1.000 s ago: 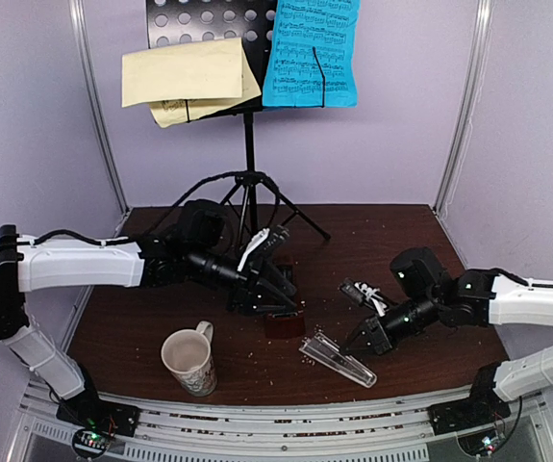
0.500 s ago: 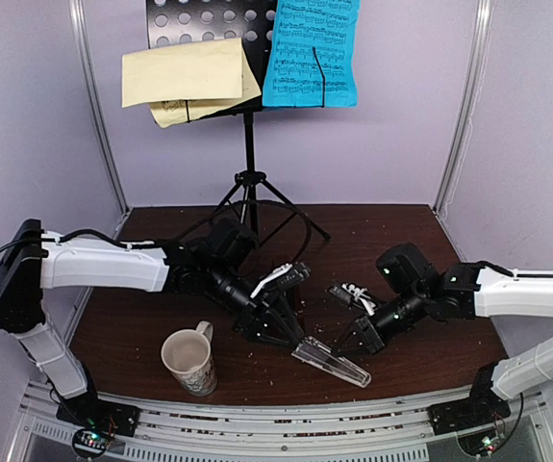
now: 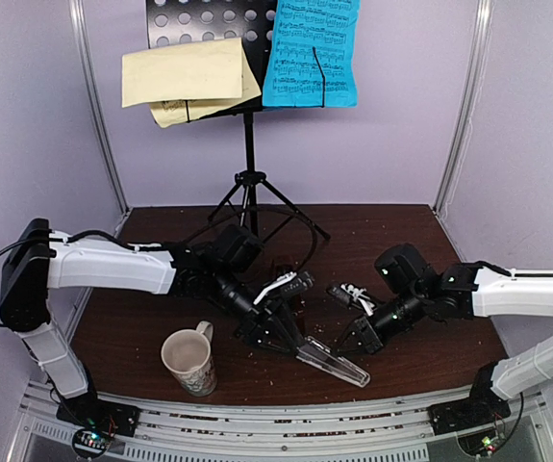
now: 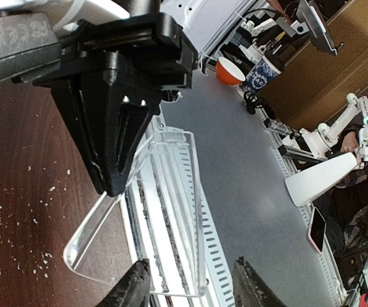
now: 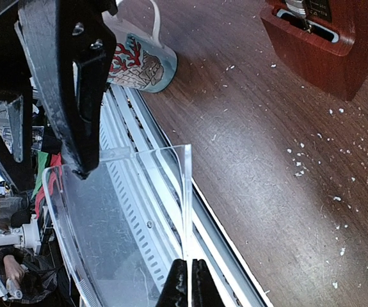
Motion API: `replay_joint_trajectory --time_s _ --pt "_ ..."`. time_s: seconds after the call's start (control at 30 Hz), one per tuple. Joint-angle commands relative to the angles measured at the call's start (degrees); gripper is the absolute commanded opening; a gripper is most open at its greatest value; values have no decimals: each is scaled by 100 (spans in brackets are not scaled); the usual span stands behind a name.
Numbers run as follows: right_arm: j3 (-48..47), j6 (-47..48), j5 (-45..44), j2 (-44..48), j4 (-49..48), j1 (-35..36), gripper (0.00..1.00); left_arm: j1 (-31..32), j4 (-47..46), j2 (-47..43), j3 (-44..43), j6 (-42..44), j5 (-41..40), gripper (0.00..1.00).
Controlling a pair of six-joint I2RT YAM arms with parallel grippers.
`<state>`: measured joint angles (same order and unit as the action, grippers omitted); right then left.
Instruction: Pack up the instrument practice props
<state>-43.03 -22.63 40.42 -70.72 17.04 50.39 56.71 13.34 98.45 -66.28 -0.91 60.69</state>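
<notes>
From above, the clear plastic cover (image 3: 334, 362) lies low over the near part of the table (image 3: 401, 241), between the two arms. The left gripper (image 3: 290, 337) is at its left end and the right gripper (image 3: 353, 339) is at its right side. The mug (image 3: 189, 361) stands just to the left, and the music stand (image 3: 248, 164) with the blue sheet (image 3: 310, 53) and the pale yellow sheet (image 3: 185, 77) is well apart at the back. The metronome body I cannot make out here, because the left wrist covers that place. In the left wrist view, the left gripper (image 4: 190, 289) is spread wide, one finger on each side of the cover (image 4: 171, 211) and neither one pressing it. The black right gripper (image 4: 110, 176) comes down to the cover's far edge. In the right wrist view, the right gripper (image 5: 185, 281) is closed, pinching one thin wall of the cover (image 5: 126, 211). The left fingers (image 5: 62, 83) hang at its other end, and the metronome (image 5: 312, 45) stands apart on the wood, beyond the mug (image 5: 139, 61). I judge the cover to be very light and stiff, but smooth and easy to crack. A flat pinch on one wall near the rim seems best, with little force and no twisting. The metronome body is probably heavier and wants a hold low across its sides.
</notes>
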Motion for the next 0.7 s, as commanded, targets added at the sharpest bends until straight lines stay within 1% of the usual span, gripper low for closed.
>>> replay_joint_trajectory --time_s 0.0,0.1,0.2,0.47,0.67 --pt "-144 36 -182 -3 -81 -26 0 64 -7 49 -186 91 84 47" --pt "-173 18 -214 -28 -95 -43 0 109 88 83 -207 130 -50 41" --pt "-192 24 -298 -66 -53 -64 0 143 116 95 -218 121 -176 38" --pt "-203 -6 -342 -100 -25 -131 0 179 113 138 -219 132 -321 23" --pt "-190 -13 -342 -85 -25 -173 0 198 116 148 -219 127 -332 8"
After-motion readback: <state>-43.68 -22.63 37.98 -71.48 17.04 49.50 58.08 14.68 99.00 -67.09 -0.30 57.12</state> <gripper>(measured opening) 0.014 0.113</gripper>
